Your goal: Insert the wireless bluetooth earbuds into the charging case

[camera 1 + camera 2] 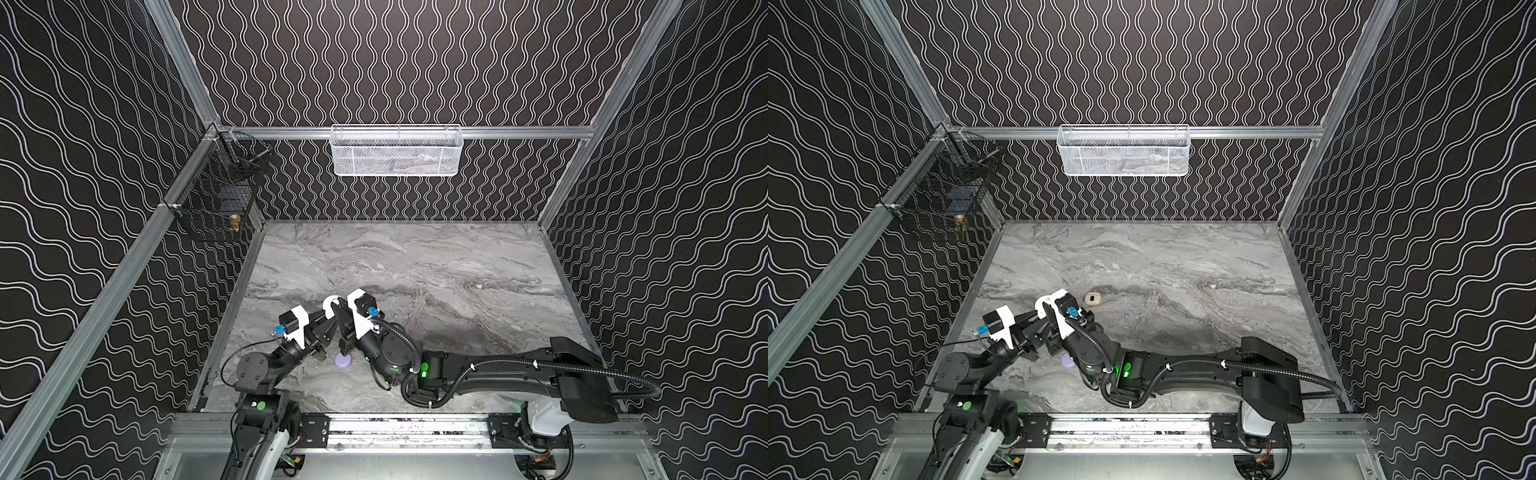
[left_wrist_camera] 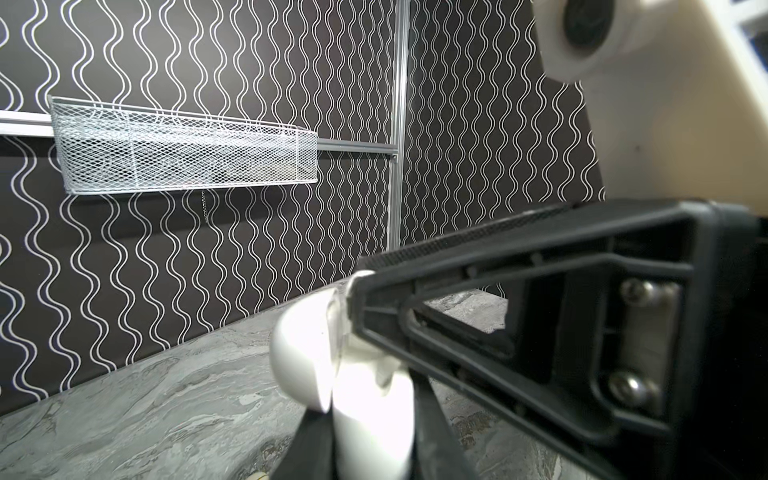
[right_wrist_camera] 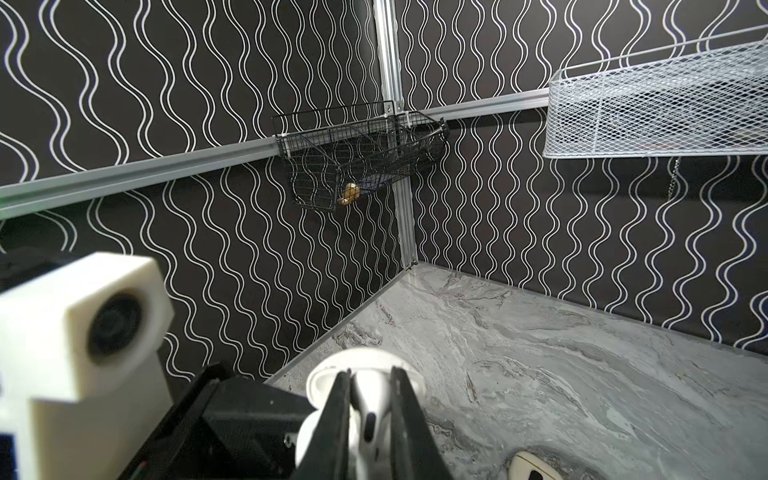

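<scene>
In both top views the two grippers meet over the near left of the table. My left gripper is shut on an open white charging case. The left wrist view shows its body between the fingers and its lid swung open. My right gripper is shut on a white earbud, held right at the case's open mouth. Whether the earbud touches the case I cannot tell.
A lavender case lies on the marble table just below the grippers. A cream case lies beyond them, also seen in the right wrist view. A white mesh basket and a black wire basket hang on the walls.
</scene>
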Controlling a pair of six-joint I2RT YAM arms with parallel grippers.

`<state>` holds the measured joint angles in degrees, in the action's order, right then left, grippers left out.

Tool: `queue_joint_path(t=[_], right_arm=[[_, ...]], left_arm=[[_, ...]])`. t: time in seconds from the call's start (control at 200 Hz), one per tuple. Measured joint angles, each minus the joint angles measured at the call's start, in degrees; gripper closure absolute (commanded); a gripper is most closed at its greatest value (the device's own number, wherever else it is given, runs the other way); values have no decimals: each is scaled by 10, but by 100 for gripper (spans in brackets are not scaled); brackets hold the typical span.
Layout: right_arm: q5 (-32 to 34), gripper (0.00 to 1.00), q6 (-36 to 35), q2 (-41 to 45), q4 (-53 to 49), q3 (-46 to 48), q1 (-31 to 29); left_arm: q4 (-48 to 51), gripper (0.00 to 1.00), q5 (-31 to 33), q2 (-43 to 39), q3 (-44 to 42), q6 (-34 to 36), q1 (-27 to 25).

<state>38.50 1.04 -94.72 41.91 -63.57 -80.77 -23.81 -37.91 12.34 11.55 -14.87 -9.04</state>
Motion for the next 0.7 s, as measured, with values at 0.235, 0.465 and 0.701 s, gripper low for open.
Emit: queue_joint_path(t=[0.235,0.465,0.701], right_arm=[[0,93,0,2,4,6,0],[0,93,8,35,-26,11,0],[27,91,87,146,-126,61,2]], left_arm=[[7,100,-1,-3,0,0,0],[-14,100,-8,-1,0,0,0],[0,100,21,32,18,3,0]])
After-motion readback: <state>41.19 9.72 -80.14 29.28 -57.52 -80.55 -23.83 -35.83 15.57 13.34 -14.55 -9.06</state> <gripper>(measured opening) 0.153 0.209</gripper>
